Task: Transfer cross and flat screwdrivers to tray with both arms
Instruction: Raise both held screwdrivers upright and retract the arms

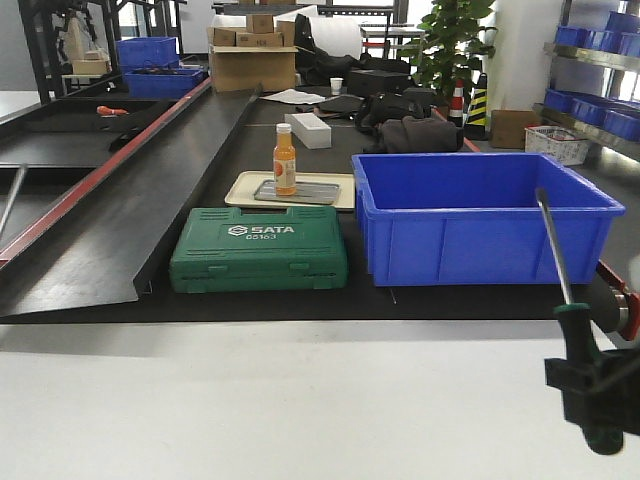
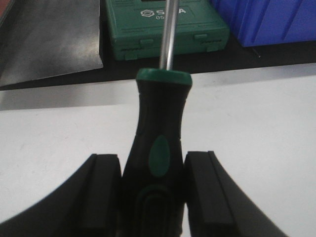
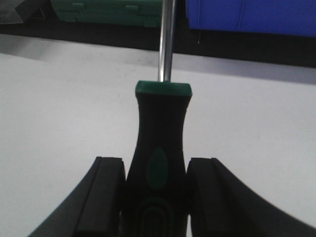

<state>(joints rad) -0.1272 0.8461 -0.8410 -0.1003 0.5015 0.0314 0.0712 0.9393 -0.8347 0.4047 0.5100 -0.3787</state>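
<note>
Mid-carry by the look of it: both tools gripped, neither delivered. Left gripper (image 2: 152,165) clamped on the handle of one screwdriver (image 2: 160,123), shaft aimed at the green case (image 2: 148,29) past the white worktop's (image 1: 250,400) far edge. Right gripper (image 3: 157,168) likewise pinched on the second screwdriver (image 3: 160,123), shaft toward the blue crate (image 3: 247,15). Grey tray (image 1: 315,191) beyond the case, resting on the cream tray (image 1: 238,190), with an orange bottle (image 1: 285,160) standing on it. Next, probably, a long forward reach over the case, then laying both down clear of the bottle.
</note>
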